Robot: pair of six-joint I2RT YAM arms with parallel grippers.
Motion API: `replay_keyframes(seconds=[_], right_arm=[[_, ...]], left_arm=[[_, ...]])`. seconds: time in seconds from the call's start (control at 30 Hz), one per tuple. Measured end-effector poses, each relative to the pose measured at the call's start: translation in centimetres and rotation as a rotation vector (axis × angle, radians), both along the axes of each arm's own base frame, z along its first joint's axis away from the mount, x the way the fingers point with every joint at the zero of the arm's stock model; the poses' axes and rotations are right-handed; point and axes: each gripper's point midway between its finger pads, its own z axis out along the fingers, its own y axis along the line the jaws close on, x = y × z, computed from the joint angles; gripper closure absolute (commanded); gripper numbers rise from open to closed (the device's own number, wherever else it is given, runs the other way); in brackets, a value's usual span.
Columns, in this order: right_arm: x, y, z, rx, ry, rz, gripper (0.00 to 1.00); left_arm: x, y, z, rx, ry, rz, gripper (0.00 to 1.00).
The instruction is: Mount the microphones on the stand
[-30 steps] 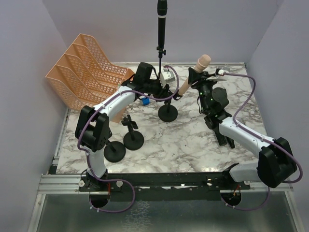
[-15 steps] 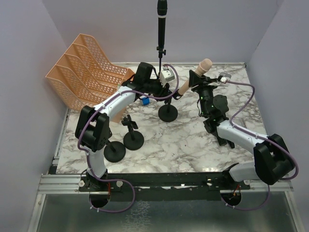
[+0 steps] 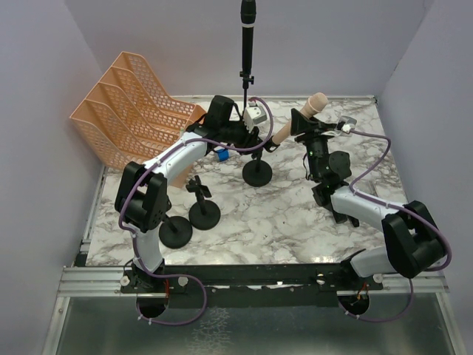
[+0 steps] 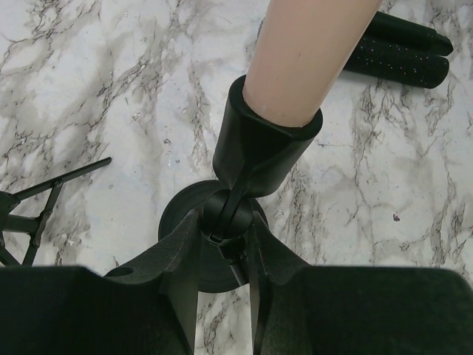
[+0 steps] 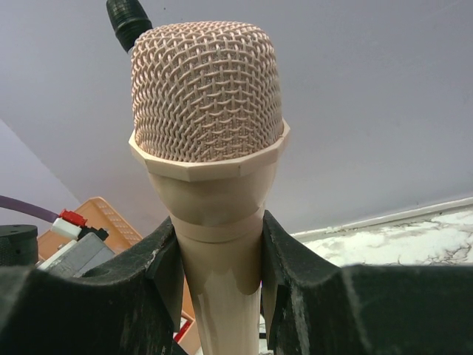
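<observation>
Smooth pale pink microphone (image 5: 207, 192), woven mesh head, sits in black clip (image 4: 262, 144). Right end effector (image 5: 219, 240) clamped below head; left end effector (image 4: 224, 225) clamped on stand (image 4: 176, 218) pivot. Versus earlier: head further right.

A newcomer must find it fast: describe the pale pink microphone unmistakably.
Start at the marble table's far edge, right of the tall stand carrying a black microphone. There, slanting up from a short round-based stand's black clip, is the pale pink microphone, gripped by the right claw below its head. It alone is pink; that neighbour is black.
</observation>
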Motion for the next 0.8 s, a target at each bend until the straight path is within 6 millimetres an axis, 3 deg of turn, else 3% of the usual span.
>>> replay_keyframes(seconds=[0.53, 0.8], right_arm=[[1.1, 0.3, -0.3, -0.090, 0.046, -0.023, 0.99], [1.8, 1.5, -1.6, -0.134, 0.107, 0.014, 1.00]], left_arm=[[0.7, -0.1, 0.0, -0.016, -0.021, 0.035, 1.00], [0.7, -0.3, -0.1, -0.018, -0.026, 0.043, 1.00]])
